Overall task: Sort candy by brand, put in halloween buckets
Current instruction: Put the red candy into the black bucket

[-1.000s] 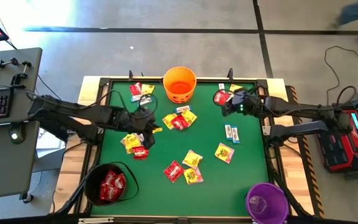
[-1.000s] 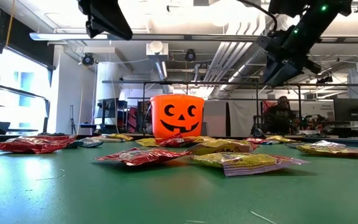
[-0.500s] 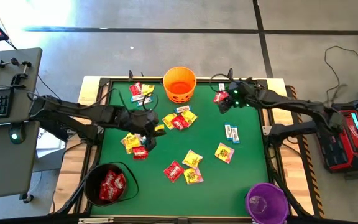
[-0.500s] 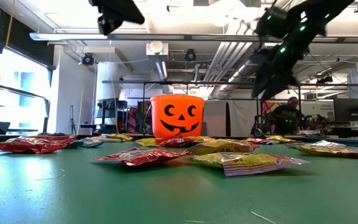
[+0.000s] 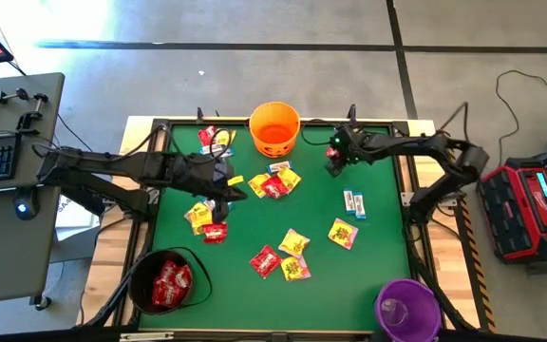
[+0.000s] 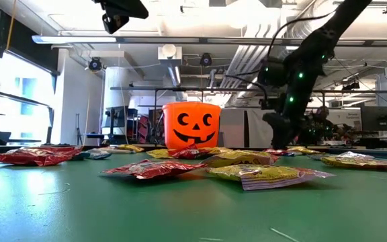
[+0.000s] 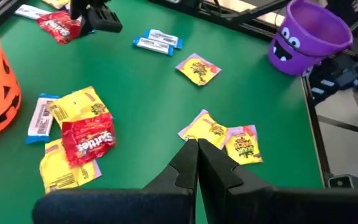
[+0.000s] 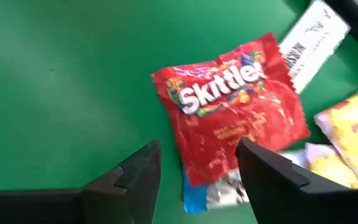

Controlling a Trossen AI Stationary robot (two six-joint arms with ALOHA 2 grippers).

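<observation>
The green bench [image 5: 368, 266] carries scattered candy; the orange bucket [image 5: 274, 128] stands at the far edge near the middle, the black bucket [image 5: 167, 280] at the near left corner with red packets inside, and the purple bucket [image 5: 407, 308] at the near right corner.

The right tool [image 5: 333, 163] hangs low over the far right part of the bench, just right of the orange bucket; its fingers [image 8: 135, 180] stand apart, straddling the lower edge of a red Skittles packet [image 8: 232, 102] that lies flat on the green surface; a white-and-blue packet [image 8: 312, 34] and a yellow packet [image 8: 353, 124] lie just beside the red one.

The left tool [image 5: 228, 182] is left of centre, raised above the bench; its fingers [image 7: 185, 168] are pressed together with nothing visible between them; in the high view something yellow shows near its tip, but I cannot tell what it is.

Near the middle lies a cluster of red and yellow candy [image 5: 275, 182]; two white-and-blue packets [image 5: 354, 202] lie to the right; further yellow and red packets [image 5: 283, 256] sit nearer the front.
</observation>
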